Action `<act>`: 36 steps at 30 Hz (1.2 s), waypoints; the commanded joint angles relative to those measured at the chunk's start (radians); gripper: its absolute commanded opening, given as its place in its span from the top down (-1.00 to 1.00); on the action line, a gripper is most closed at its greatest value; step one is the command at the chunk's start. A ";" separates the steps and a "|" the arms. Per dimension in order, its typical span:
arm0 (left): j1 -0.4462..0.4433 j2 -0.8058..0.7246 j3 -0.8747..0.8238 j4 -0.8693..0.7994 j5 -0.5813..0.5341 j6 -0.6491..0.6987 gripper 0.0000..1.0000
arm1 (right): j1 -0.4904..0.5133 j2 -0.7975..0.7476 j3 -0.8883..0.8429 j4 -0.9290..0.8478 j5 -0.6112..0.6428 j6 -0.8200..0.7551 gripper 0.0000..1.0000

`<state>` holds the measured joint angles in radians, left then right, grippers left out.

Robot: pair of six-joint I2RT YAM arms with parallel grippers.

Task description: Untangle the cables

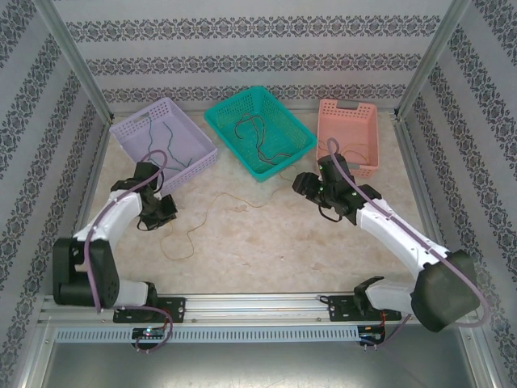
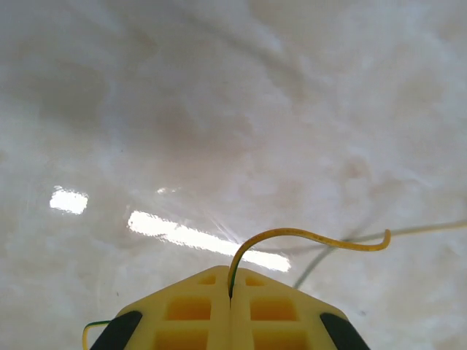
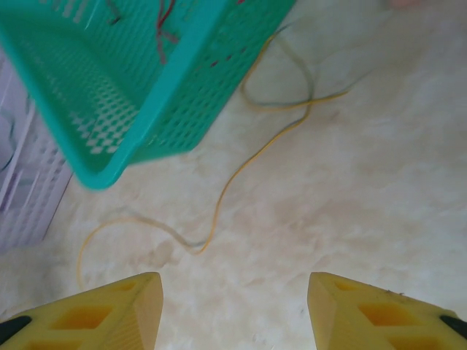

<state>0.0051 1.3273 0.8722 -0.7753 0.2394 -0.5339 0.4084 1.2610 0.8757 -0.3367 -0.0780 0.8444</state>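
Cables (image 1: 255, 134), all hair-thin, lie in four spots. One orange-yellow strand (image 3: 226, 186) snakes loose over the pale marbled table (image 1: 266, 242). Dark ones curl in the lavender basket (image 1: 202, 155), a red-and-dark tangle sits in the teal basket (image 1: 234, 146), and a faint strand lies in the pink basket (image 1: 325, 121). I can't count how many are knotted in the teal one. Left gripper (image 2: 231, 281) is pinched tight on the orange-yellow strand. The right gripper (image 3: 233, 284) hovers over the table with its jaws apart, empty.
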 commanded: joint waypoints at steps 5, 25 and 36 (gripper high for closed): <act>-0.011 -0.138 0.089 -0.166 0.007 -0.050 1.00 | -0.074 0.214 0.084 0.051 0.057 -0.095 -0.08; -0.011 -0.206 0.129 -0.176 0.069 -0.084 1.00 | -0.129 0.512 0.144 0.262 0.101 0.168 0.06; -0.011 -0.205 0.123 -0.165 0.077 -0.095 1.00 | -0.125 0.583 0.156 0.282 0.100 0.222 0.28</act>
<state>0.0010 1.1324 0.9936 -0.9150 0.3073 -0.6121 0.2775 1.8324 1.0359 -0.0624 -0.0097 1.0313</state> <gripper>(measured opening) 0.047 0.364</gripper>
